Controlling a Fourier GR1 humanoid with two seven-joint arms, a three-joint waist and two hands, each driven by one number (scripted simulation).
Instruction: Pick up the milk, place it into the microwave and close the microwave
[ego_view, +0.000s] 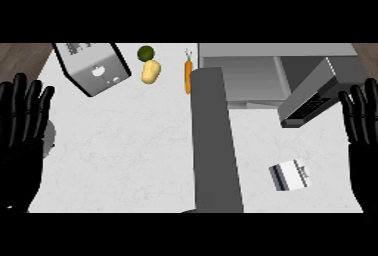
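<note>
No lettering, number or brand can be read anywhere.

The grey box (94, 67) at the counter's far left corner bears small white marks on its face and a patch of dark marks near its far end. All are too small to make out as letters or a brand. The milk (290, 176) shows a dark band along one side of its white carton, with no legible words on it. The microwave door (317, 90) has a dark panel (308, 108) with pale specks, perhaps keys, and no digit can be told.
</note>
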